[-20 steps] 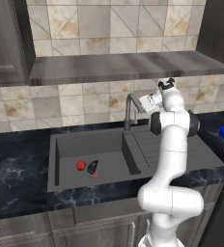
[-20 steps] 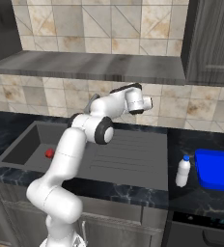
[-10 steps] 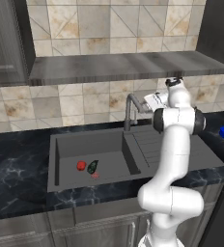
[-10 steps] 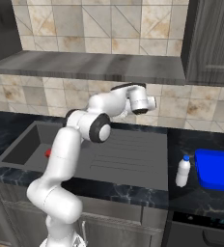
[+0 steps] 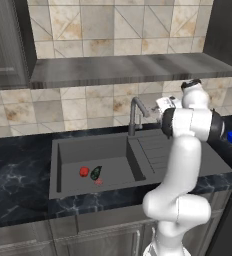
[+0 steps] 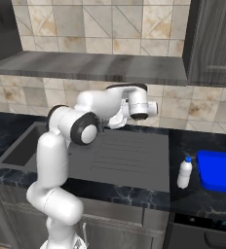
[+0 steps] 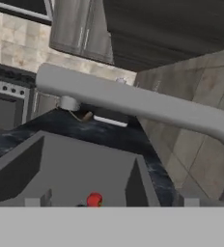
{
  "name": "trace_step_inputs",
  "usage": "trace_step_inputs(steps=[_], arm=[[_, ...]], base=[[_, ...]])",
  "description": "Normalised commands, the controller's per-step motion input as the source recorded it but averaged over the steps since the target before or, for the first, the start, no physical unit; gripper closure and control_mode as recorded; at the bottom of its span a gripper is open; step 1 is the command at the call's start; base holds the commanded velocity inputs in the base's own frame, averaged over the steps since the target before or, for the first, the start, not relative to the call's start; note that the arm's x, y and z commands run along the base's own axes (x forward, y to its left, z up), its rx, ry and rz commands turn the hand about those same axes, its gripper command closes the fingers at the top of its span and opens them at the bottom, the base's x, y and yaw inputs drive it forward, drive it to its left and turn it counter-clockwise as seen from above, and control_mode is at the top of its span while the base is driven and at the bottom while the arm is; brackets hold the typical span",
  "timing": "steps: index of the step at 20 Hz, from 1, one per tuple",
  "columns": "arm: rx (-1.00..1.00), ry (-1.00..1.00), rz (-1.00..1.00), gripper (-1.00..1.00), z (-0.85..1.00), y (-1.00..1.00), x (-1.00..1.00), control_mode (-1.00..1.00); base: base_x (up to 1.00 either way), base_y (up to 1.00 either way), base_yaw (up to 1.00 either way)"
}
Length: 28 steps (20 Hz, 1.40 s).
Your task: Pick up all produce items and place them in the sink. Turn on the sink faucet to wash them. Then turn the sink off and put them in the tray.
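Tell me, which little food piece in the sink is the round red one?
The bright red round ball, lying on the dark grey sink's floor left of the dark green-black oval, which is longer and darker.

Over the last second I watch the arm's upper link and wrist [image 5: 193, 95] swing to my right in the left base view, away from the faucet [image 5: 136, 114]; the white hand [image 5: 167, 104] that sat at the spout's top now rides further right, just off its bent end. In the right base view the wrist head [image 6: 137, 103] rolls round and drifts right, its dark face now pointing down over the drainboard [image 6: 124, 153].
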Motion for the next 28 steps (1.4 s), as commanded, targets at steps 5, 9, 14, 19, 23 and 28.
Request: trace_step_inputs(steps=[5, 9, 14, 19, 23, 28], arm=[[-0.07, -0.17, -0.03, -1.00, 0.41, 0.00, -0.83, -1.00], [-0.07, -0.12, -0.06, -1.00, 0.38, 0.00, -0.84, -1.00], [-0.05, -0.06, -0.10, -1.00, 0.45, 0.00, -0.82, -1.00], [-0.04, 0.00, -0.20, -1.00, 0.38, 0.08, -0.70, -1.00], [-0.02, 0.06, -0.27, -1.00, 0.26, 0.19, -0.66, -1.00], [-0.01, 0.14, -0.31, -1.00, 0.21, 0.24, -0.56, -1.00]], base=[[0.00, 0.00, 0.00], [0.00, 0.00, 0.00], [0.00, 0.00, 0.00], [0.00, 0.00, 0.00], [0.00, 0.00, 0.00], [0.00, 0.00, 0.00]])
